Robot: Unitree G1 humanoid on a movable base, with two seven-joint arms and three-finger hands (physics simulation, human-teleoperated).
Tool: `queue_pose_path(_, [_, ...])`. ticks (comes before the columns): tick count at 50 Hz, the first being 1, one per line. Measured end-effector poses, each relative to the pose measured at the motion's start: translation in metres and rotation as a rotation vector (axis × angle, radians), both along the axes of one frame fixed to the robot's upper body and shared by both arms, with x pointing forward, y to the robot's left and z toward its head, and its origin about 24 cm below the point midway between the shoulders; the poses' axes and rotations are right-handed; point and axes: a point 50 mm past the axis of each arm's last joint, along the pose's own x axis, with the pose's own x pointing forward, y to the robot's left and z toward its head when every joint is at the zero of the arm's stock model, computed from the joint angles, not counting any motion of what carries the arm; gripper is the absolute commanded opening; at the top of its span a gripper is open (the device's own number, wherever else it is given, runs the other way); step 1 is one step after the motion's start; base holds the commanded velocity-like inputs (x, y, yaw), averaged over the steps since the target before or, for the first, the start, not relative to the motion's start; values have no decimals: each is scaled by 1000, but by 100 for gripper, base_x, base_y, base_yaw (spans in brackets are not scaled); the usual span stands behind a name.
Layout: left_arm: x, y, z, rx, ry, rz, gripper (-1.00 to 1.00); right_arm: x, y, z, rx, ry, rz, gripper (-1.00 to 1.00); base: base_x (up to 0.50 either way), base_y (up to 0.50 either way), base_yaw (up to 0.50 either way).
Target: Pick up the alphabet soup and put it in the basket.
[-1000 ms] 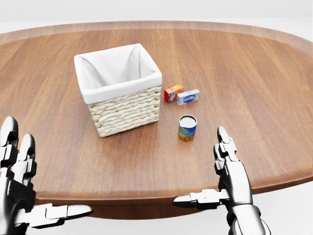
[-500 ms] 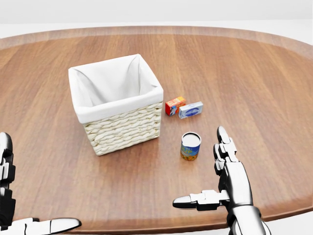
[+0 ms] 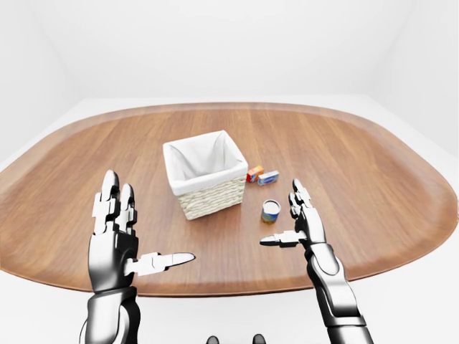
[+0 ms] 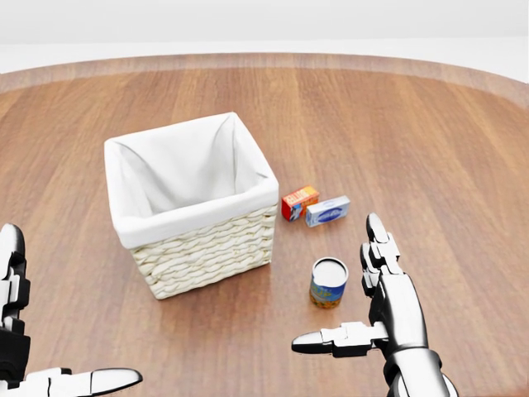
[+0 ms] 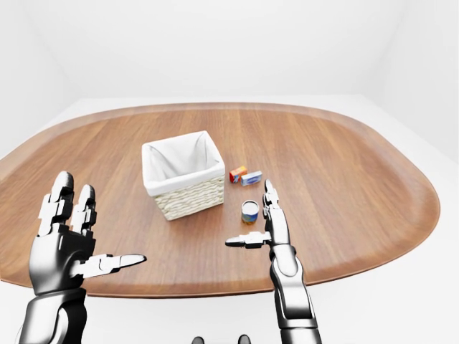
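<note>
A wooden table [image 4: 463, 149] holds a wicker basket [image 4: 207, 248] with white lining, empty. The soup can [image 4: 329, 283] stands upright just right of it in the head view, untouched. The right hand [image 4: 376, 306] hovers beside the can, fingers spread wide; the left hand [image 3: 118, 236] is also spread, well apart. Two small boxes [image 4: 316, 207] lie above the can (not needed). Nothing is grasped yet; lifting and placing both remain

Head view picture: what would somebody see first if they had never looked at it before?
Probably the big wicker basket with its white lining, standing left of the middle on the wooden table. Next, the shiny right hand, open at the lower right, beside the little alphabet soup can. Two tiny boxes lie just right of the basket.
</note>
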Motion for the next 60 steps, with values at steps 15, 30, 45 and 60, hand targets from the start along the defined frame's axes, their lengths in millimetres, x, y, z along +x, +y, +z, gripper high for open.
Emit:
queue_pose_path(15, [-2, -1, 1, 5, -5, 3, 100, -1, 0, 0, -1, -2, 3, 100, 24, 0, 0])
queue_pose_path(30, [-4, -1, 1, 8, -7, 2, 100, -1, 1, 0, -2, -1, 5, 100, 24, 0, 0])
queue_pose_path(45, [-5, -2, 2, 9, -9, 0, 100, 0, 1, -1, -4, -1, 7, 100, 20, 0, 0])
queue_pose_path(60, [-6, -2, 2, 10, -10, -2, 100, 3, -1, -2, -1, -2, -2, 100, 0, 0, 0])
